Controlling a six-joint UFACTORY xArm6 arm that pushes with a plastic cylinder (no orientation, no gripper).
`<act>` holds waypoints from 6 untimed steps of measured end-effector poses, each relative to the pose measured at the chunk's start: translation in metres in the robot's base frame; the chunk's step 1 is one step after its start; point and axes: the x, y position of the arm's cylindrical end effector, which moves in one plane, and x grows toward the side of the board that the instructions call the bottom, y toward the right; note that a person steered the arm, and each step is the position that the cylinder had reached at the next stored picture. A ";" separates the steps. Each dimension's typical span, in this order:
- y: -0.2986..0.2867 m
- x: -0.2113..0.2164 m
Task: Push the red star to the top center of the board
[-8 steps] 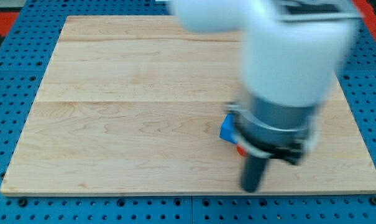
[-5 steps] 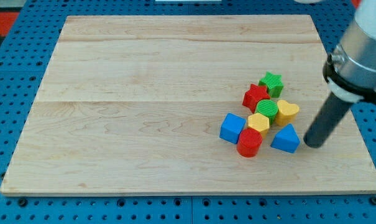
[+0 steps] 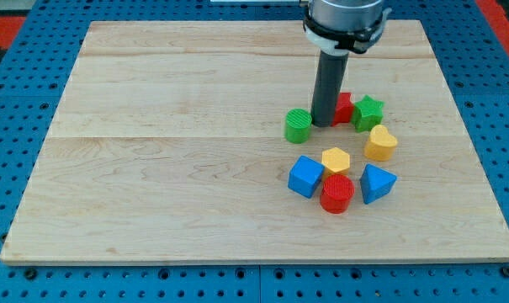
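Note:
The red star [image 3: 344, 108] lies right of the board's middle, partly hidden behind my dark rod. My tip [image 3: 322, 124] rests on the board at the star's left edge, between it and the green cylinder [image 3: 298, 125]. The green star [image 3: 368, 112] touches the red star's right side.
Below them lie a yellow heart [image 3: 380, 143], a yellow hexagon [image 3: 336, 160], a blue cube [image 3: 305, 177], a red cylinder [image 3: 337, 194] and a blue triangle [image 3: 377, 183]. The wooden board [image 3: 170, 151] sits on a blue pegboard.
The rod swung from the view's right side to the red star's left. The green cylinder has moved left out of the cluster, and most of the other blocks have shifted slightly.

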 end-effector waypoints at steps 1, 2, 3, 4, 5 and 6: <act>0.029 0.004; 0.048 0.004; 0.039 -0.020; 0.062 -0.021; 0.049 -0.046; 0.038 -0.076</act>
